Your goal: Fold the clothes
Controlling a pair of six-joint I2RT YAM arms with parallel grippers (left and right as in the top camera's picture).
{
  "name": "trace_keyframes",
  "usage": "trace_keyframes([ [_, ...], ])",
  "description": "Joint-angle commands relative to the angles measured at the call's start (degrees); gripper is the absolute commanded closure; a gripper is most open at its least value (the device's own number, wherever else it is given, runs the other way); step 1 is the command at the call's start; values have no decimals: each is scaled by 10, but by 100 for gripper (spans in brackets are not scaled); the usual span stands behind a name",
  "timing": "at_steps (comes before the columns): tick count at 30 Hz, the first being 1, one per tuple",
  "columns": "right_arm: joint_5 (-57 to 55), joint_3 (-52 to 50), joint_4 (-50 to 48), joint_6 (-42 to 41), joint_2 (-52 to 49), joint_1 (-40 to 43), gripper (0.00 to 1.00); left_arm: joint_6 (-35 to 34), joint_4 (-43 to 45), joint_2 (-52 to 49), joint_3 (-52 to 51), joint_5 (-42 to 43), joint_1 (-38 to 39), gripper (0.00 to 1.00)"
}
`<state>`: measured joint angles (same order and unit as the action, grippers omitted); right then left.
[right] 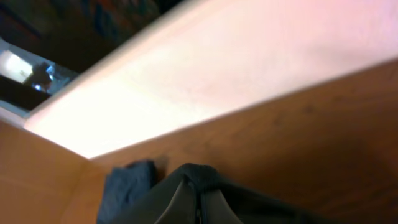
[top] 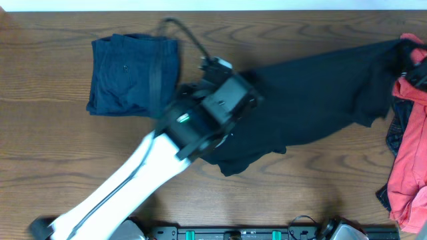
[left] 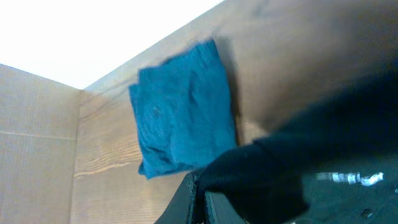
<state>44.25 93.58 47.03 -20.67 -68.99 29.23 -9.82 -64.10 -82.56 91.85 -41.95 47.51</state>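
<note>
My left gripper [left: 200,194] clamps the black garment [top: 320,93] above the tabletop [top: 53,147].
It stretches from centre to the coral clothes [top: 410,160] at right; folded navy shorts [top: 130,73] lie upper left; my right gripper [right: 198,199] holds the black garment's other end.

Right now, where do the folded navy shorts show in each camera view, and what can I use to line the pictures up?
Overhead: the navy shorts lie folded at upper left.
Left wrist: the navy shorts sit centre-left, looking brighter blue, above the black garment.
Right wrist: a blurred dark blue patch at lower left may be them; cannot tell.
Shared landmark: the wooden table, its far edge meeting a bright background in all three.
</note>
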Motion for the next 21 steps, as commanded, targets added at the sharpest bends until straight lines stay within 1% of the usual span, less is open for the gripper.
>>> trace_keyframes([
  [1, 8, 61, 19, -29, 5, 17, 99, 32, -3, 73, 19, -11, 14, 94],
  [6, 7, 151, 78, -27, 5, 23, 99, 73, -11, 157, 64, -11, 82, 94],
  [9, -5, 190, 113, -22, 7, 23, 99, 75, -16, 195, 93, -11, 128, 94],
  [11, -26, 208, 135, -19, 9, 23, 99, 75, -16, 211, 100, -11, 143, 94],
  [14, -37, 219, 151, -11, 9, 23, 99, 75, -18, 225, 101, -11, 144, 95],
  [18, -38, 219, 158, -9, 7, 22, 99, 81, -17, 218, 101, -11, 144, 94],
  [21, -37, 218, 155, -3, -10, 22, 99, 111, -3, 189, 101, -11, 138, 94],
])
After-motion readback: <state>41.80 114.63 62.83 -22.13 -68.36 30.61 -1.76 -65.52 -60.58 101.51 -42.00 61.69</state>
